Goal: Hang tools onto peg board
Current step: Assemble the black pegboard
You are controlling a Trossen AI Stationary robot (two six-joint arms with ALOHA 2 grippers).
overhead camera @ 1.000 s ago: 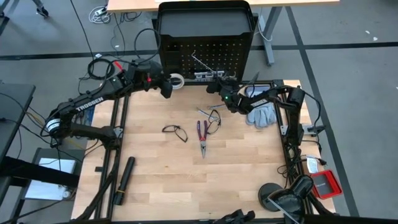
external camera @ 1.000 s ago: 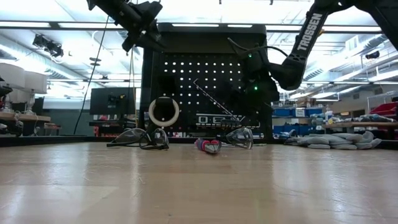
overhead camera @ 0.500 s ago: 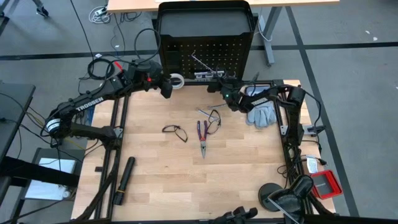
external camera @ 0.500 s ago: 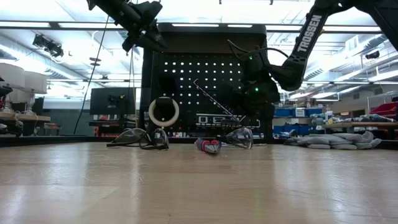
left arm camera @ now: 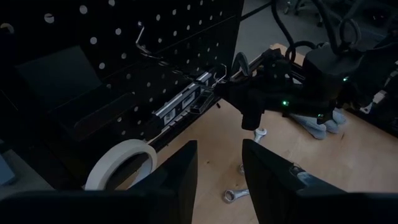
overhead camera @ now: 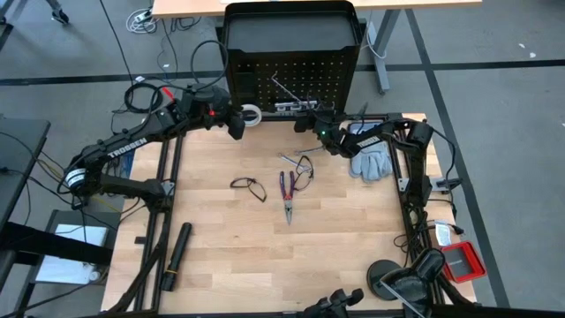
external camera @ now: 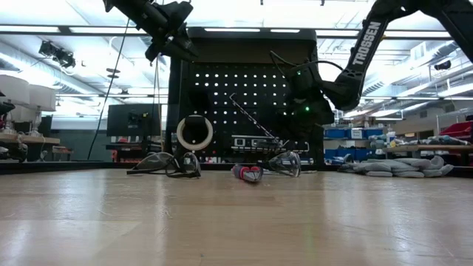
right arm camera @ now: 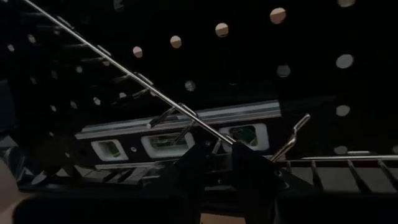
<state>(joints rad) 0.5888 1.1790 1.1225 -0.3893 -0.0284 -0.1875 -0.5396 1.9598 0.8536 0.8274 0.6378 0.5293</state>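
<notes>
The black peg board [overhead camera: 328,71] stands at the table's far edge. A black strip with white squares [right arm camera: 180,140] rests low on it, and a white tape ring [left arm camera: 121,165] hangs at its lower left, clear of the table. A thin silver rod [right arm camera: 124,78] slants down from a hole in the board to my right gripper [right arm camera: 221,155], which is part open around its lower end. My left gripper [left arm camera: 217,171] stands open and raised beside the tape ring. Pliers [overhead camera: 287,190], two glasses [overhead camera: 249,187] [overhead camera: 305,168] and a small wrench [left arm camera: 239,193] lie on the table. My right gripper has the rod's lower end [right arm camera: 231,143] between its two fingers, coming almost level from the table's right-near side toward the board. The rod slants upward from the fingers, its bent upper tip [left arm camera: 140,38] at a hole in the board, clear of the table.
Grey gloves [overhead camera: 371,162] lie at the table's right edge under the right arm. A long black cylinder [overhead camera: 177,256] lies near the left front corner. A bent metal hook [right arm camera: 297,127] sticks out of the board beside the strip.
My right gripper has crept a little toward the peg board and rolled about its own axis, still around the rod's lower end. The rod's upper tip has stayed at the board.
</notes>
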